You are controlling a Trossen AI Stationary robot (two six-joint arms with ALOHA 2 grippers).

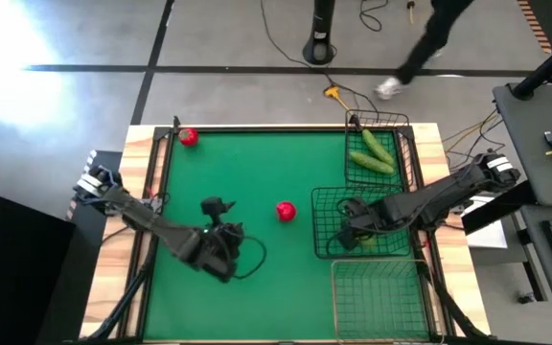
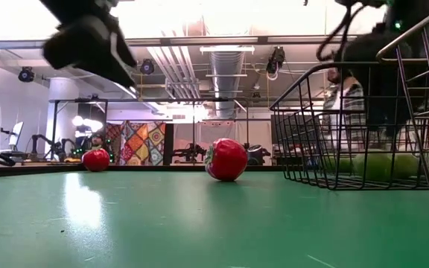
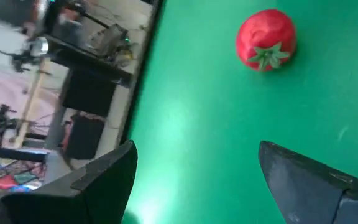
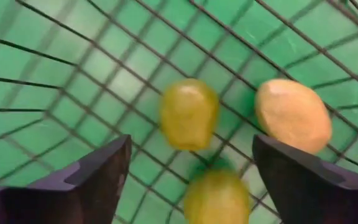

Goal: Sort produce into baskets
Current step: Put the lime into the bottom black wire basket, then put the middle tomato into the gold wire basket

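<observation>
My right gripper (image 1: 353, 226) is open, reaching down into the larger dark wire basket (image 1: 326, 203). Two small yellow-green fruits (image 4: 189, 113) and a pale orange one lie on the basket's mesh floor just below and between its fingers. Two green cucumbers (image 1: 372, 153) lie in the narrow dark basket (image 1: 402, 144) at the far right. One red fruit (image 1: 286, 211) rests on the green table's middle, another (image 1: 189, 137) at the far left corner. A third red fruit does not show. My left gripper (image 1: 217, 205) is open and empty, raised above the table's left half, with a red fruit (image 3: 266, 38) ahead of it.
A paler wire basket (image 1: 381, 299) stands at the near right, next to the larger dark one. Green table with a red fruit on it lies between the left arm and the baskets. A person's legs (image 1: 420, 48) and cables show on the floor beyond the far edge.
</observation>
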